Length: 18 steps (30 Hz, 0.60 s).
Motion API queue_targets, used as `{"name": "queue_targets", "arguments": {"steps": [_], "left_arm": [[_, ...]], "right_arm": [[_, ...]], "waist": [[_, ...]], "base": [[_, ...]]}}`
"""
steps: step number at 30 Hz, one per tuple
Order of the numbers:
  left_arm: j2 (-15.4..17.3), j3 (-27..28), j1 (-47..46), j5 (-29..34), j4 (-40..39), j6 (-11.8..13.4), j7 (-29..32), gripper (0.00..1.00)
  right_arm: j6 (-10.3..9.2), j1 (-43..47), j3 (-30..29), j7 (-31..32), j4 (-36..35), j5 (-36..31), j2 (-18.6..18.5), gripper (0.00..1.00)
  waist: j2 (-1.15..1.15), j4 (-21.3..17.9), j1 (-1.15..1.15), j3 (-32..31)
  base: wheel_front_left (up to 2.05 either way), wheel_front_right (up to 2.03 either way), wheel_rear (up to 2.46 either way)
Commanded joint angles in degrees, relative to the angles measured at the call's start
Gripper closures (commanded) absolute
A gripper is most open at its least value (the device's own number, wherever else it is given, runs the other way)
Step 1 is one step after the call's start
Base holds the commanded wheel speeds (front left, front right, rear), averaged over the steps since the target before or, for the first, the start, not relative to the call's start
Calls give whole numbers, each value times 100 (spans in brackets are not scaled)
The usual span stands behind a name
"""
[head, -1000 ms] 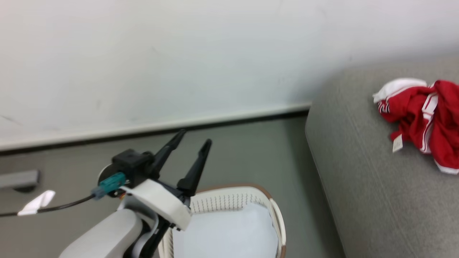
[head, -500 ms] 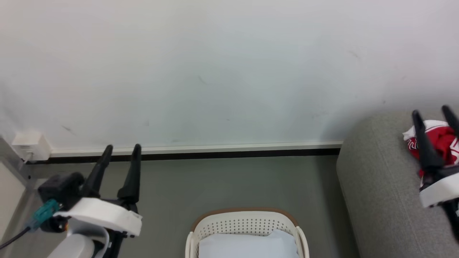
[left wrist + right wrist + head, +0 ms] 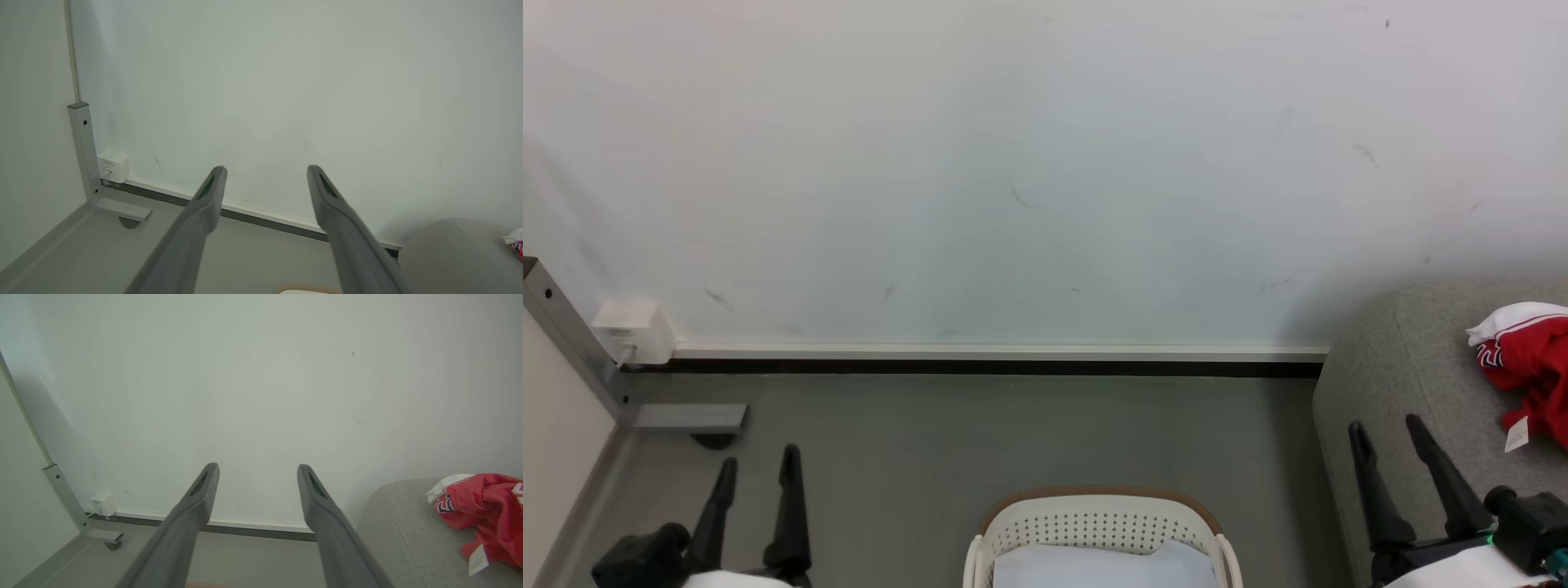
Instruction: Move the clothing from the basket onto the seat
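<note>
On the grey seat [image 3: 1421,367], at the right edge of the head view, the red clothing [image 3: 1531,359] is seen, partly cut off. The basket [image 3: 1094,523] is cut by the bottom edge, a pale sheet [image 3: 1094,569] inside. Both the left claw [image 3: 759,457] and the right claw [image 3: 1383,422] are held wide open, nothing gripped

Lit brightly and evenly by soft, diffuse light. Faintly shadowed on the wall [image 3: 1045,163] toward the far left corner and just left of the seat [image 3: 1405,359]. Crisp across the head view. Bowed toward the edges in both wrist views and softer in focus, with the near fingers [image 3: 188,522] blurred to flat grey. Vividly saturated on the red clothing [image 3: 486,506].
</note>
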Motion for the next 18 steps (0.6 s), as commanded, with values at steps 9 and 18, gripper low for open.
{"name": "queue_targets", "arguments": {"steps": [9, 18], "left_arm": [[-633, 571, 392, 1125, 265, -515, -3, 0], [-1012, 937, 331, 1684, 448, -967, -4, 0]], "right_arm": [[-13, 529, -186, -47, -214, -591, 455, 0], [-13, 411, -96, -49, -103, -711, 522, 0]], "waist": [[0, 68, 0, -34], [0, 0, 0, -48]], "base": [[0, 0, 0], [0, 0, 0]]}}
